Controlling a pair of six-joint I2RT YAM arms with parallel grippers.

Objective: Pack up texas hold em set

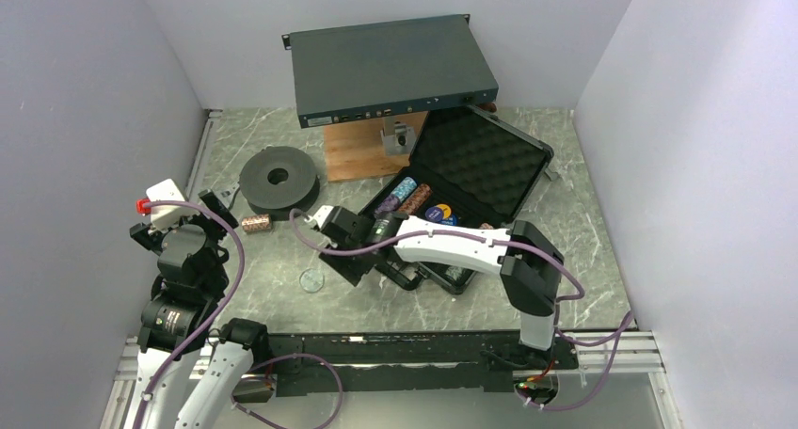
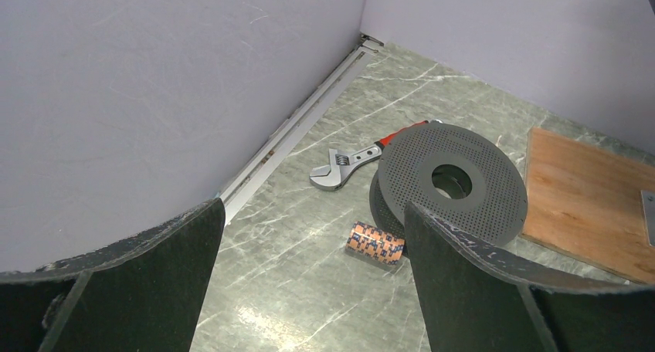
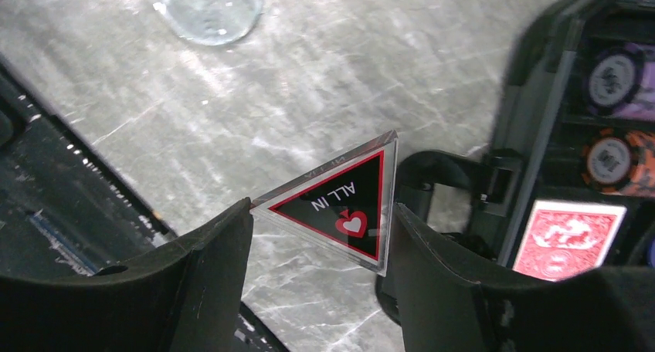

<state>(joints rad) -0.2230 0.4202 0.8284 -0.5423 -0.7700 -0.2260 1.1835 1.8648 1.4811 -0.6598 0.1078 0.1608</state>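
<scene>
— Counting from the overhead view, what lies on the counter (image 1: pixel 282 302)?

— One black case (image 1: pixel 489 161), lid open, right of centre. Its tray holds chip rolls (image 1: pixel 406 192), at least two that I can separate, and a few round blue and yellow buttons (image 1: pixel 439 214) just beside them. One loose roll (image 1: pixel 256 224) lies left of centre, just below the one dark spool (image 1: pixel 278 178). One clear disc (image 1: pixel 311 279) lies lower down, apart from everything. One grey box (image 1: pixel 386 67) sits at the top, above one wooden board (image 1: pixel 362 156).

— And the triangle?

— Overhead I cannot make it out, because the right arm covers that spot. The right wrist view shows it: one red-and-black triangle (image 3: pixel 344 201) lettered ALL IN. The right pincer (image 3: pixel 320 207) is pinching it, one corner against the left finger and one edge against the right, just left of the case's handle.

— What else does that view add?

— Two roll ends in the case at the right edge, a purple roll (image 3: pixel 614 74) above an orange roll (image 3: pixel 614 159). One red-backed deck (image 3: pixel 568 240) lies below them, and the clear disc is at the top.

— The left side?

— The left pincer (image 2: pixel 313 209) is spread wide with nothing between its fingers. Its view best shows one wrench (image 2: pixel 347 163), its red grip running behind the spool, near the wall rail. The loose roll sits at lower centre, just beside the spool.
</scene>
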